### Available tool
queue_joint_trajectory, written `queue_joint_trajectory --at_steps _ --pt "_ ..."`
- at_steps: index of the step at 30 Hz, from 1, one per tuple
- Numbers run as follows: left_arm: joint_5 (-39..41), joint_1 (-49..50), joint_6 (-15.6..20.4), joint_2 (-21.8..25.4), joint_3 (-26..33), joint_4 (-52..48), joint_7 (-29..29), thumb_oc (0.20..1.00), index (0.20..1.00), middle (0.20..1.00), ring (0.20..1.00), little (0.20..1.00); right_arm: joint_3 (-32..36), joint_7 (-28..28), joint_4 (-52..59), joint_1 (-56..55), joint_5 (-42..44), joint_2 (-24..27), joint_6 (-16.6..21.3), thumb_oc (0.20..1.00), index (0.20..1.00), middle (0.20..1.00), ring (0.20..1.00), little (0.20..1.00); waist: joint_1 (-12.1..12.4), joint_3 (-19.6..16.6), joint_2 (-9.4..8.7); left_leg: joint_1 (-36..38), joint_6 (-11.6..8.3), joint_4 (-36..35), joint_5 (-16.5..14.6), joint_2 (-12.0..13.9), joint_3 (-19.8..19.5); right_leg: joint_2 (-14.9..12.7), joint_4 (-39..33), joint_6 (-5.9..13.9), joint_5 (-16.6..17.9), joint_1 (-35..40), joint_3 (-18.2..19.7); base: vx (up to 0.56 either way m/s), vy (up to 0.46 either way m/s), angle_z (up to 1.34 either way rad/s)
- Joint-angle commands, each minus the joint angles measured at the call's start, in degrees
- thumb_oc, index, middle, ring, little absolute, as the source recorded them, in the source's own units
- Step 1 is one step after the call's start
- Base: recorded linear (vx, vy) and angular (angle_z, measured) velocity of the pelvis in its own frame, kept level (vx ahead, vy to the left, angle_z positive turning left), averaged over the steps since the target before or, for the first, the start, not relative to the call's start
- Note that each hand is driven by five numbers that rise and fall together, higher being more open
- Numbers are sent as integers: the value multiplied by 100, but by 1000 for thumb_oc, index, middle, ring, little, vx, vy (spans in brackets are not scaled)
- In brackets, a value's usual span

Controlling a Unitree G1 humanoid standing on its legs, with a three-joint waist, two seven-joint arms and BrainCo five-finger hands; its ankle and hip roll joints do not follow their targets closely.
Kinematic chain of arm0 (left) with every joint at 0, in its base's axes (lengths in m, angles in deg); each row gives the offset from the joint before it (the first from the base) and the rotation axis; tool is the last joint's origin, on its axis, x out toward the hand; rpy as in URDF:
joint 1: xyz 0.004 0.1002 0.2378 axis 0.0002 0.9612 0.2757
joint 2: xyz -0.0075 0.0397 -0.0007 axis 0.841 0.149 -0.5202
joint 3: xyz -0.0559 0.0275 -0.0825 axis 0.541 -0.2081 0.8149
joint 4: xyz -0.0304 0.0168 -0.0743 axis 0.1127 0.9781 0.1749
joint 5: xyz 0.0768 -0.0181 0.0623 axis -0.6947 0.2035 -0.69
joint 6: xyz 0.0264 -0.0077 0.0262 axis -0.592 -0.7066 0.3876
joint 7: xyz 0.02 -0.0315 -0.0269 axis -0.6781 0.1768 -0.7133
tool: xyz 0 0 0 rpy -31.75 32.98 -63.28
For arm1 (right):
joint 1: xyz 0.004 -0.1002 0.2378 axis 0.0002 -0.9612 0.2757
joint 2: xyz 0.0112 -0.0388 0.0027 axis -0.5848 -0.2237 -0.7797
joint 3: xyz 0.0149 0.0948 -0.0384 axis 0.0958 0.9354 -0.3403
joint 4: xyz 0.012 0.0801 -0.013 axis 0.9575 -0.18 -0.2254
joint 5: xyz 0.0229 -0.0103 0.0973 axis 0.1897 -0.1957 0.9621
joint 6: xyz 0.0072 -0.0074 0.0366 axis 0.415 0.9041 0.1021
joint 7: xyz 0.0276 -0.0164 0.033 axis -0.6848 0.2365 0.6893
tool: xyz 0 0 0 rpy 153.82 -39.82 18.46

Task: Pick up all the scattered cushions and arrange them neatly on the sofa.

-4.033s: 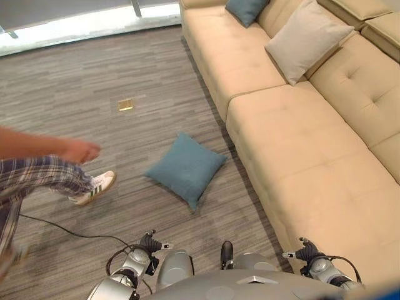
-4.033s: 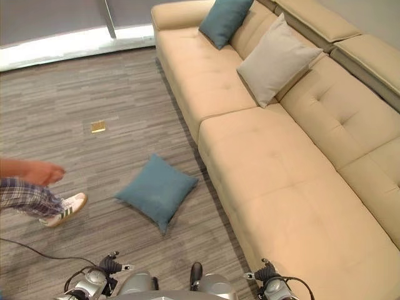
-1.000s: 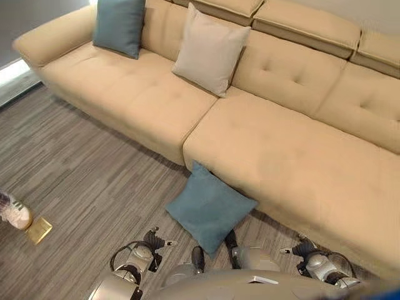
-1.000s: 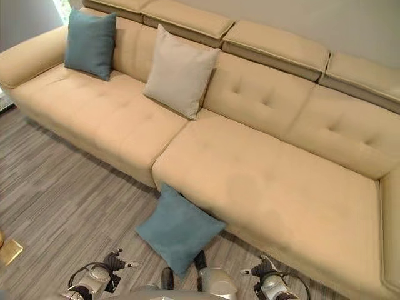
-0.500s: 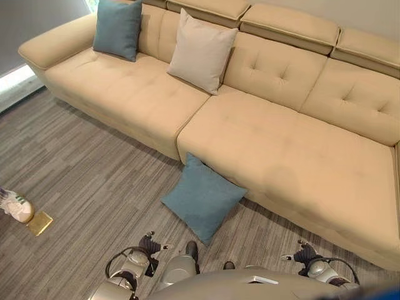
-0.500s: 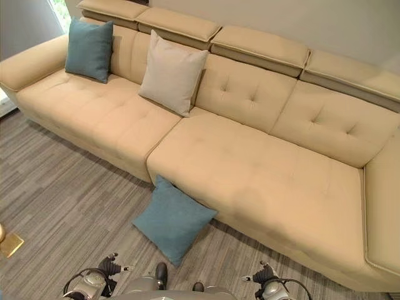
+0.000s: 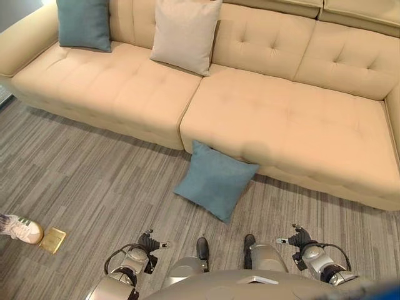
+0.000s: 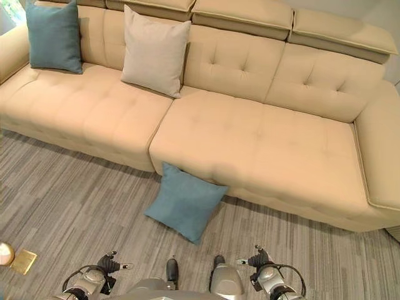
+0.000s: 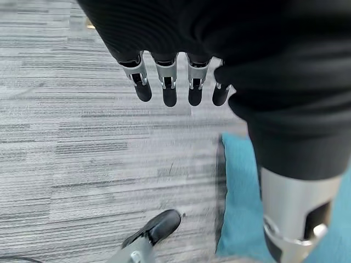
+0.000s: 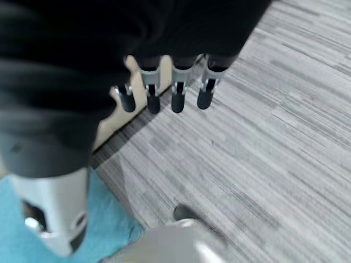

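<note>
Teal floor cushion (image 7: 215, 179) flat on grey carpet (image 7: 94, 181), one corner touching the base of the beige sofa (image 7: 294, 119) near the seat seam. On the sofa: second teal cushion (image 7: 83, 24) and beige cushion (image 7: 184, 34), both upright against the backrest. Left robot hand (image 9: 170, 82) — fingers straight, empty, above carpet. Right robot hand (image 10: 164, 90) — same, relaxed, holding nothing. Person's shoe (image 7: 22, 229) beside a brass floor plate (image 7: 52, 240).

Grey striped carpet floor (image 7: 94, 175) and beige sofa (image 8: 262, 150).
Floor: teal cushion (image 7: 215, 179) touching the sofa front, brass plate (image 7: 52, 239) near left. Sofa, far left: teal pillow (image 8: 53, 36), beige pillow (image 8: 154, 51).
</note>
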Motion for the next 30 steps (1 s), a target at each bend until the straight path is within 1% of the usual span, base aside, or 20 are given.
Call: queue_joint_trajectory --at_steps 1,2,4,6,7,8,10,11,12,13,14,16,17,19,20,22,23,24,29,30 --pt "-124 -30 87 47 -172 106 -40 1000 1000 1000 1000 1000 -201 108 -215 98 90 219 48 1000 1000 1000 1000 1000 127 -396 -227 -324 -379 492 -514 -30 -261 -321 -1258 174 368 516 -129 128 -9 10" --pt "-114 -28 80 49 -144 91 -36 1000 1000 1000 1000 1000 -163 118 -221 80 114 253 22 1000 1000 1000 1000 1000 110 -418 -240 -316 -355 502 -508 -62 -314 -128 -1195 188 444 416 181 100 -9 7" --pt "-104 -46 98 25 -180 92 -37 1000 1000 1000 1000 1000 -143 135 -235 79 163 249 51 1000 1000 1000 1000 1000 75 -440 -245 -296 -362 472 -533 -76 -300 -114 -1337 185 439 485 131 105 -60 12" --pt "-128 -35 94 -7 -200 109 -18 1000 1000 1000 1000 1000 -96 122 -251 30 196 258 47 1000 1000 1000 1000 1000 13 -489 -247 -293 -392 547 -596 -108 -350 -95 -1498 152 458 578 259 135 -68 26" --pt "-216 -85 67 -35 -293 119 17 1000 1000 1000 1000 1000 -1 120 -298 -44 300 303 47 1000 1000 1000 1000 1000 -81 -426 -338 -555 -548 1381 -775 -182 -363 -87 -1728 59 513 760 560 94 -65 54" --pt "-216 -85 66 -34 -294 118 17 1000 1000 1000 1000 1000 -1 120 -298 -44 300 303 47 1000 1000 1000 1000 1000 -83 -426 -335 -570 -548 1410 -790 -179 -364 -85 -1732 58 515 761 557 58 -63 100" --pt "-92 -105 70 -116 -268 74 -13 1000 1000 1000 1000 1000 43 139 -262 29 423 359 70 1000 1000 1000 1000 1000 -43 -309 -390 -1043 -616 2236 -766 -155 -421 -130 -1855 -12 543 867 625 1 11 77" --pt "-91 -106 70 -117 -268 74 -13 1000 1000 1000 1000 1000 43 139 -262 29 423 360 70 1000 1000 1000 1000 1000 -45 -312 -386 -1055 -616 2253 -775 -153 -423 -127 -1855 -12 543 863 623 67 73 -9" --pt "-53 -88 24 -122 -253 91 -41 1000 1000 1000 1000 1000 18 150 -270 32 377 385 40 1000 1000 1000 1000 1000 5 -343 -417 -1139 -578 1964 -829 100 -453 -190 -1897 31 478 925 647 113 94 -29" --pt "-44 -81 29 -128 -253 104 -54 1000 1000 1000 1000 1000 2 159 -276 36 349 387 34 1000 1000 1000 1000 1000 44 -363 -424 -1141 -579 1784 -771 197 -541 -211 -1910 64 449 935 652 180 201 -13" --pt "-2 -95 37 -149 -288 115 -81 1000 1000 1000 1000 1000 16 176 -295 51 335 414 11 1000 1000 1000 1000 1000 66 -361 -413 -1350 -667 1580 -483 412 -781 -276 -1889 104 351 946 668 153 214 -11" --pt "17 -103 39 -183 -285 148 -62 1000 1000 1000 1000 1000 57 131 -312 57 317 401 8 1000 1000 1000 1000 1000 85 -448 -295 -1167 -729 1119 -393 541 -961 -356 -1931 153 282 1008 697 234 350 -43" --pt "-48 -108 59 -161 -304 134 -46 1000 1000 1000 1000 1000 44 123 -317 62 269 386 4 1000 1000 1000 1000 1000 66 -448 -277 -1132 -709 1127 -408 444 -893 -501 -1866 237 384 928 729 209 404 -69" --pt "-91 -126 68 -131 -327 136 -46 1000 1000 1000 1000 1000 37 121 -309 83 252 359 -1 1000 1000 1000 1000 1000 66 -436 -280 -1096 -679 1104 -442 397 -835 -562 -1807 293 432 866 772 53 264 -68" --pt "-89 -163 78 -80 -307 101 -60 1000 1000 1000 1000 1000 5 116 -289 128 232 323 -15 1000 1000 1000 1000 1000 84 -371 -261 -1065 -590 1101 -510 325 -710 -680 -1568 385 547 641 817 -20 256 -67" --pt "-58 -208 81 -41 -287 75 -78 1000 1000 1000 1000 1000 -13 132 -263 193 223 317 -22 1000 1000 1000 1000 1000 109 -311 -249 -1048 -547 1093 -530 316 -603 -748 -1358 434 616 472 808 -52 264 -92" --pt "-1 -260 85 97 -231 36 -128 1000 1000 1000 1000 1000 -72 177 -175 291 206 284 0 1000 1000 1000 1000 1000 148 -180 -187 -979 -456 1037 -533 323 -415 -801 -893 412 683 76 537 -52 255 -103" --pt "17 -246 91 127 -202 33 -137 1000 1000 1000 1000 1000 -94 192 -176 293 192 293 12 1000 1000 1000 1000 1000 163 -180 -190 -923 -428 1006 -529 295 -364 -753 -887 351 663 44 371 -24 283 -117" --pt "87 -113 118 157 -59 86 -141 1000 1000 1000 1000 1000 -160 215 -238 261 196 338 53 1000 1000 1000 1000 1000 239 -274 -222 -695 -354 799 -549 80 -268 -326 -1203 163 429 210 -202 74 68 -37" --pt "64 -73 105 155 -26 124 -127 1000 1000 1000 1000 1000 -161 226 -276 225 183 372 50 1000 1000 1000 1000 1000 224 -306 -255 -633 -358 776 -548 26 -336 -200 -1337 116 387 311 -64 119 -46 -9"
